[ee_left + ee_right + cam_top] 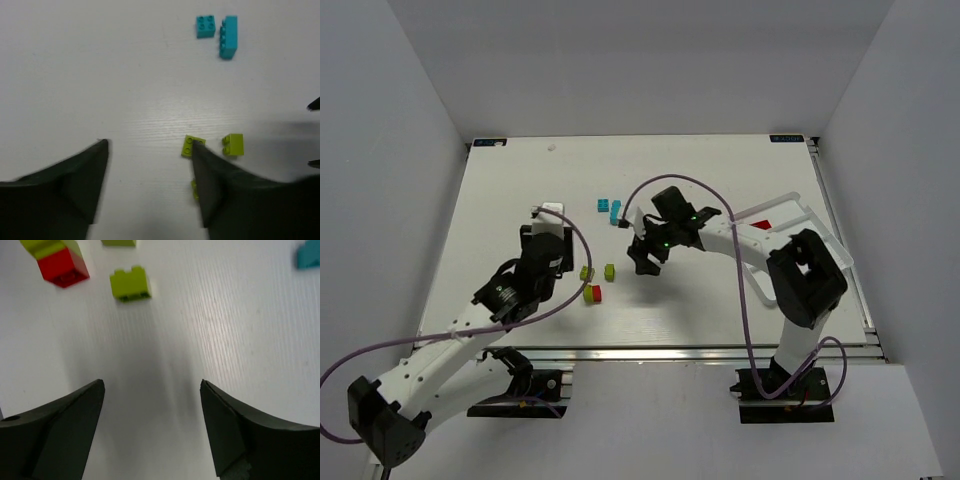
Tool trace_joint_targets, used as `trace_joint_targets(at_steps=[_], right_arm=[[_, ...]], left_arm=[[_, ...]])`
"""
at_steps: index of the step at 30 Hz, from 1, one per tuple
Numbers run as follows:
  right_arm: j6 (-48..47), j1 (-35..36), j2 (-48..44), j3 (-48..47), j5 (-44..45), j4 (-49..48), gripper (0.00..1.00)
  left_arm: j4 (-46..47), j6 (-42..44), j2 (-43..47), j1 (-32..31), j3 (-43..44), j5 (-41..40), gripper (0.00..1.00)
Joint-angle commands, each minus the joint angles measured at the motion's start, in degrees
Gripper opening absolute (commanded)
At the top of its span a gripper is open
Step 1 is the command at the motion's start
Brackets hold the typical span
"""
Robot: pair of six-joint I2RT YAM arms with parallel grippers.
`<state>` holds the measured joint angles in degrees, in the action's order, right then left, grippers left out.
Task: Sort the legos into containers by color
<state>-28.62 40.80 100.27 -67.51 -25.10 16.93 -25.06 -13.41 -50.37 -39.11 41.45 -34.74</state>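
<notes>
Beyond my left claw (149, 146), long cyan brick (228, 37) lay with long axis pointing away from me; left claw and right claw (151, 385) both gaped wide, empty.

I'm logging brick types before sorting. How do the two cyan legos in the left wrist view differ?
The square cyan brick is short, with four studs; the long cyan brick is clearly longer. The square one faces its studs at the camera; the long one shows a smooth face with studs along one edge, so it seems tipped. Both are cyan, side by side on the table.
</notes>
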Motion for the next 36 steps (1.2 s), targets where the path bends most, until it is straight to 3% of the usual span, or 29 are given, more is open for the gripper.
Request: trace_joint_targets(at_steps=[1,3,5,7,9,12,13,18,30,36], right_arm=[[3.7,3.0,3.8,-6.9,-4.2,1.4,0.77],[0.9,4.1,4.4,-6.9,-8.7,1.2,0.75],[-2.8,5.9,3.8,-4.1,-12.6,-0.9,0.79],[-6.0,7.0,3.1,-2.9,-13.5,-3.4,0.86],[-7.4,8.4,3.8,-3.1,-13.7,-3.7,0.89],[-10.7,9.5,5.5,-4.7,-15.8,-2.3,0.89],[-11.7,9.7,5.7,-4.7,-16.6,-1.9,0.89],[-15.4,13.0,6.4,-1.9,-12.8,-8.5,0.89],[-5.7,17.6,14.2,-7.8,2.5,-13.8,0.89],[-3.2,17.9,15.7,-9.3,4.3,-14.4,0.87]], left_arm=[[0.4,-0.6,6.4,-0.2,0.6,-9.8,0.62],[-1.6,-3.2,9.0,-0.2,1.5,-12.4,0.38],[-3.2,-4.5,11.5,-0.2,1.4,-17.8,0.2],[-3.9,-6.0,15.9,-0.2,0.7,-22.2,0.2],[-4.0,-7.1,20.5,-0.2,-0.2,-24.0,0.5],[-3.1,-7.0,24.4,-0.2,-1.2,-25.3,0.73],[-2.2,-6.7,26.2,-0.2,-1.8,-25.1,0.76],[-1.0,-5.3,26.6,-0.2,-2.2,-22.4,0.82],[0.4,-2.9,23.1,-0.2,-1.6,-16.8,0.84],[0.7,-2.5,23.6,-0.2,-1.8,-16.3,0.84]])
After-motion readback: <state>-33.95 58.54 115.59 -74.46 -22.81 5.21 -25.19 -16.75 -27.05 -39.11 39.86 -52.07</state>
